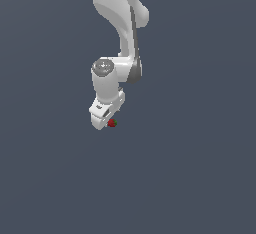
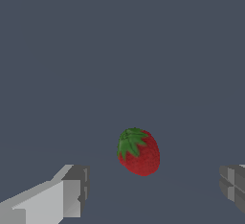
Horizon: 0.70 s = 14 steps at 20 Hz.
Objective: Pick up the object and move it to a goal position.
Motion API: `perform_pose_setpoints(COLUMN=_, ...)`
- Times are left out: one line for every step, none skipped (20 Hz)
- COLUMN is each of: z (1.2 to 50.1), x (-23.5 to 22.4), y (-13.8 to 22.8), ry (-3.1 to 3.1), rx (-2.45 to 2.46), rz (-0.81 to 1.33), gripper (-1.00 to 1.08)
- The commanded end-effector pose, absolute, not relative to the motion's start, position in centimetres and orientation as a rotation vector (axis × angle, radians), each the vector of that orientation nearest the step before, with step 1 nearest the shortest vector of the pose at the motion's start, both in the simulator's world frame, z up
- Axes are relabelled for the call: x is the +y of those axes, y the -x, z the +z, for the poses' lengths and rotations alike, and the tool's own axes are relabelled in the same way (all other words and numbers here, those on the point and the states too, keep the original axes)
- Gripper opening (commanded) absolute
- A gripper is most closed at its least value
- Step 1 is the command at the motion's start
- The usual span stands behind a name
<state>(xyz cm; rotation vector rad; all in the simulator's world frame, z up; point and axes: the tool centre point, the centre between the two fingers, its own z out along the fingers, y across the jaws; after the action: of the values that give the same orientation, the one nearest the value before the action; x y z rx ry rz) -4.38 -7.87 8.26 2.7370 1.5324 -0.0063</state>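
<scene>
Red strawberry (image 2: 139,152) with green leaves, lying on the flat grey floor (image 2: 119,50).

Sits between the spread fingers (image 2: 72,196) of the white gripper (image 2: 152,194), touched by neither. In the exterior view, peeks out just beside the gripper's lower edge, under the down-reaching arm (image 1: 120,23).

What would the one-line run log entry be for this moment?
phase: pre-grasp | gripper: open, jaws apart either side of strawberry | contact: none visible | strawberry: not gripped | goal: not visible
</scene>
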Motion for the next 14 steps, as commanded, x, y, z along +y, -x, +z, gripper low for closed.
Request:
perform_pose_setpoints(z=7.89, x=-7.94, y=4.59, ry=-2.705, rx=1.591, rz=-0.004, gripper=1.0)
perform_pose_setpoints(z=7.78, x=-7.96, y=4.66, ry=-2.695, rx=1.609, rz=-0.003, gripper=1.0)
perform_pose_setpoints(z=7.67, x=-7.98, y=4.72, ry=-2.686, rx=1.625, rz=-0.003, gripper=1.0)
perform_pose_setpoints(z=7.58, x=-7.99, y=4.78, ry=-2.678, rx=1.639, rz=-0.002, gripper=1.0)
perform_pose_setpoints(z=7.5, x=-8.01, y=4.83, ry=-2.671, rx=1.651, rz=-0.002, gripper=1.0)
perform_pose_setpoints(z=7.43, x=-8.02, y=4.87, ry=-2.665, rx=1.662, rz=-0.001, gripper=1.0)
perform_pose_setpoints(z=7.38, x=-8.02, y=4.9, ry=-2.66, rx=1.67, rz=-0.001, gripper=1.0)
perform_pose_setpoints(z=7.33, x=-8.03, y=4.93, ry=-2.656, rx=1.677, rz=0.0, gripper=1.0)
perform_pose_setpoints(z=7.3, x=-8.04, y=4.95, ry=-2.654, rx=1.681, rz=0.0, gripper=1.0)
perform_pose_setpoints(z=7.28, x=-8.04, y=4.96, ry=-2.652, rx=1.684, rz=0.0, gripper=1.0)
perform_pose_setpoints(z=7.28, x=-8.04, y=4.96, ry=-2.652, rx=1.685, rz=0.0, gripper=1.0)
perform_pose_setpoints(z=7.3, x=-8.05, y=4.95, ry=-2.655, rx=1.679, rz=-0.001, gripper=1.0)
perform_pose_setpoints(z=7.27, x=-8.05, y=4.95, ry=-2.655, rx=1.679, rz=-0.001, gripper=1.0)
perform_pose_setpoints(z=7.17, x=-8.05, y=4.95, ry=-2.655, rx=1.679, rz=-0.001, gripper=1.0)
